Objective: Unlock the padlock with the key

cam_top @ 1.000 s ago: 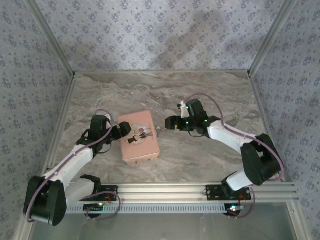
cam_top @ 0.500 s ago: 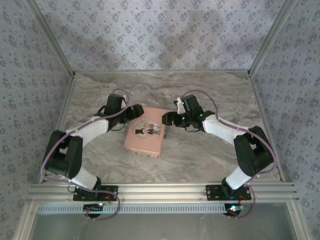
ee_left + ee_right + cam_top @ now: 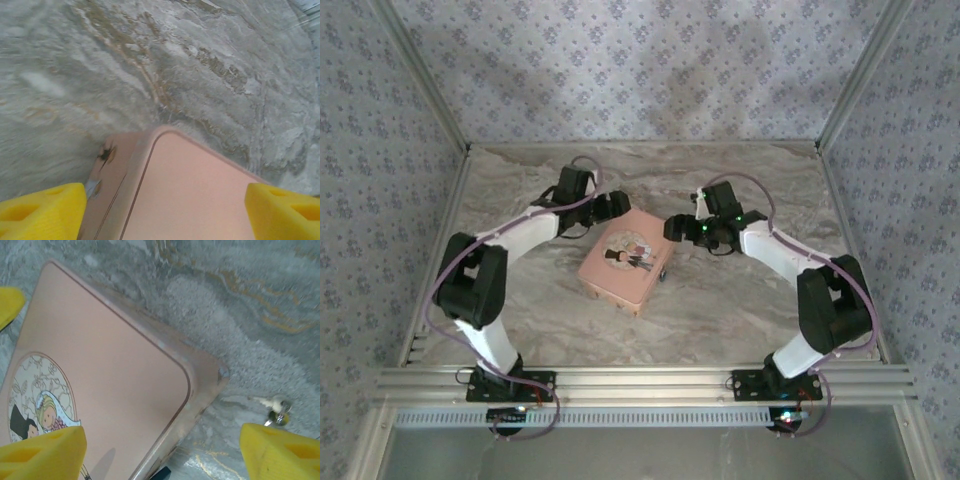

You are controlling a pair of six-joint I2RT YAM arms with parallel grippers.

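A sliver of the tiny dark-blue padlock pokes out beside the lower edge of the pink cartoon tin; from above the padlock is a dark speck at the tin's right side. A small silver key on a ring lies on the marble past the tin's corner. My left gripper is open, its yellow fingers straddling the tin's back corner. My right gripper is open over the tin's right corner, with nothing held. The left gripper and right gripper flank the tin.
The marble table is boxed in by patterned walls at the back and both sides. An aluminium rail runs along the near edge. A yellow fingertip of the other gripper shows beyond the tin.
The left arm has swung toward the back and right, and the tin has slid right and turned with it. The right gripper has drawn back slightly to the right.
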